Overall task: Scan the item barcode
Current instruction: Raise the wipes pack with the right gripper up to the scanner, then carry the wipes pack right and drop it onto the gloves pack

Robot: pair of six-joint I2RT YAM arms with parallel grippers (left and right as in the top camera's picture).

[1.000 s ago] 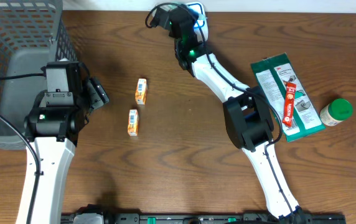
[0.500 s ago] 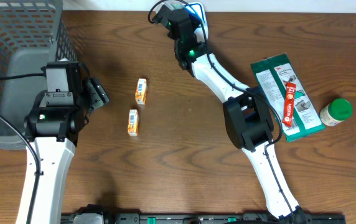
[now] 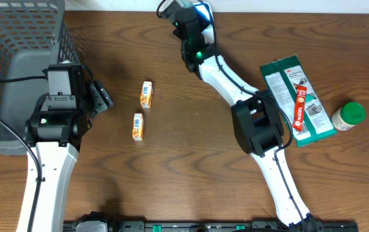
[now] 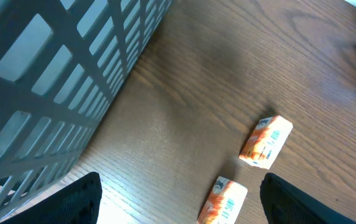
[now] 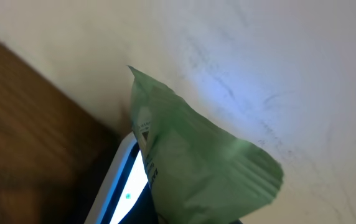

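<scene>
Your right arm reaches across to the far edge of the brown wooden table (image 3: 191,174). The right gripper (image 3: 184,15) sits there against the white wall, just beside a white scanner with a blue glowing edge (image 3: 204,11). In the right wrist view its jaws are together, clamped on a thin pale green crinkled packet (image 5: 196,168) that fills the lower middle of the picture. The packet stands up in front of the wall, with the scanner's lit edge (image 5: 125,186) just to its left and partly behind it. You can see small dark print on the packet's left side, but it is too blurred to tell whether a barcode is there.

Your left gripper (image 3: 102,96) hangs beside the grey plastic mesh basket (image 3: 17,38) with its jaws wide apart and nothing between them. In the left wrist view its two dark fingers (image 4: 72,202) frame the bottom corners.

Two small orange cartons lie on the table ahead of the left gripper, near each other but apart: the farther orange carton (image 3: 146,94) and the nearer orange carton (image 3: 138,126).

Off to the right lies a flat dark green package with a white label (image 3: 288,84), with a red sachet (image 3: 299,106) lying on top of it. A white jar with a green lid (image 3: 348,116) stands just beside the package.
</scene>
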